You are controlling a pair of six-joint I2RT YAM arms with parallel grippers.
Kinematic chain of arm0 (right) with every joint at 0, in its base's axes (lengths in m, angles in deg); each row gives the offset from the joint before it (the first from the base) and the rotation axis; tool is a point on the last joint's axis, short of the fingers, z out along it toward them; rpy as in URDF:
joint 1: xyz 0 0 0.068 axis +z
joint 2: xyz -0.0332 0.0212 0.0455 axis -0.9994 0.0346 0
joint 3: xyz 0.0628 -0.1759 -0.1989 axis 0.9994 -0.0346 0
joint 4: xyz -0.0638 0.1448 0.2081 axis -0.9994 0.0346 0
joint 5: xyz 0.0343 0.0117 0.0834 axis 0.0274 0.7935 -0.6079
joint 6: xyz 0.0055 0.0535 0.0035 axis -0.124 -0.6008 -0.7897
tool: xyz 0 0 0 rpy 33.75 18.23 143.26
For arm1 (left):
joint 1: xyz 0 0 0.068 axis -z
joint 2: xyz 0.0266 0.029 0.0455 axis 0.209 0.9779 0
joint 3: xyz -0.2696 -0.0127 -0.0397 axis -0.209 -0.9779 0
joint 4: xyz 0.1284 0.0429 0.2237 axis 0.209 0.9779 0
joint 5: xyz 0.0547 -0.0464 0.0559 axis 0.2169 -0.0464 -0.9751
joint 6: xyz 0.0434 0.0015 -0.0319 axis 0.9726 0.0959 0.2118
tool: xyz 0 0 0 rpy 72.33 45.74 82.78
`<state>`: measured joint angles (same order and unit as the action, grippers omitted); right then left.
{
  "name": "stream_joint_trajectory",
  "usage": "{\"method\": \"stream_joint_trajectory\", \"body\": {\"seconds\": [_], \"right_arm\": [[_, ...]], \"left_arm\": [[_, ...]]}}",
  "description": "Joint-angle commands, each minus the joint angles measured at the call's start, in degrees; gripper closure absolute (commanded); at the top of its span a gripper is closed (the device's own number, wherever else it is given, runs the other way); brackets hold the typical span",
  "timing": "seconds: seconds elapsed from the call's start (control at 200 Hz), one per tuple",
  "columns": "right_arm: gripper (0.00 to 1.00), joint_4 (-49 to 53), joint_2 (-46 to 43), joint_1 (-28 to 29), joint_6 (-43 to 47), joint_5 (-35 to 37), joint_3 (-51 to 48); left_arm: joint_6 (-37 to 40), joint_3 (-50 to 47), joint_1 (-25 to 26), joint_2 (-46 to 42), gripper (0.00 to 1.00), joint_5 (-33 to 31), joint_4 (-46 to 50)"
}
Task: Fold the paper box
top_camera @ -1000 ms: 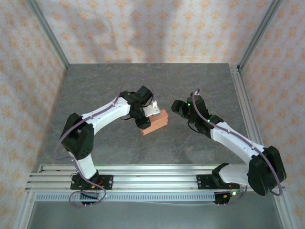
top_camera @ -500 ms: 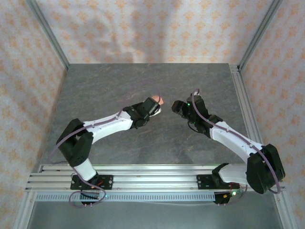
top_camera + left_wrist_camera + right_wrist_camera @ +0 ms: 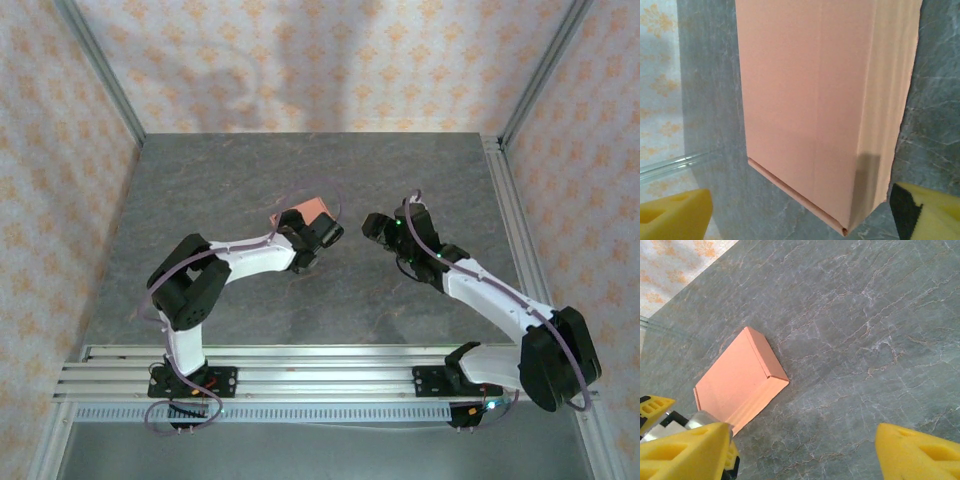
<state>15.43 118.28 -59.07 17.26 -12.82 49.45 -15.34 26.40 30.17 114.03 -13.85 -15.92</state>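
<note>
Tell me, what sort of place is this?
Probably a robotics lab test cell: the left arm and right arm are bolted to a metal rail at the edge of a grey table, patterned walls on a metal frame close it in, and one paper box lies there.

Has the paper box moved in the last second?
Yes. The paper box moved away from the near rail, toward the back wall and slightly left.

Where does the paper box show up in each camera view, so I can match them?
Top external: box near the middle of the table.
Left wrist: box close up, across the upper centre.
Right wrist: box left of centre, lying flat.
Shared landmark: the grey marbled table under the box in all three.
</note>
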Motion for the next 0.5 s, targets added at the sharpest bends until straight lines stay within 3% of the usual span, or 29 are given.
{"method": "stream_joint_trajectory", "body": {"seconds": [0.0,0.115,0.28,0.495], "right_arm": [[0.21,-0.2,-0.9,-0.4,2.5,2.6,-0.1],[0.13,-1.2,-0.9,-1.2,7.0,4.8,0.0],[0.02,-6.5,-1.3,-5.3,15.4,7.4,-2.8],[0.01,-18.7,-1.3,-11.6,30.0,16.3,-10.7]], "left_arm": [[-3.1,0.2,-1.3,-5.8,0.0,5.4,2.1],[-9.0,-3.1,-4.0,-12.0,0.0,13.5,-2.2],[-19.1,-11.5,-13.3,-23.8,0.0,24.4,-12.9],[-24.0,-22.1,-25.5,-31.4,0.0,19.7,-26.4]]}}
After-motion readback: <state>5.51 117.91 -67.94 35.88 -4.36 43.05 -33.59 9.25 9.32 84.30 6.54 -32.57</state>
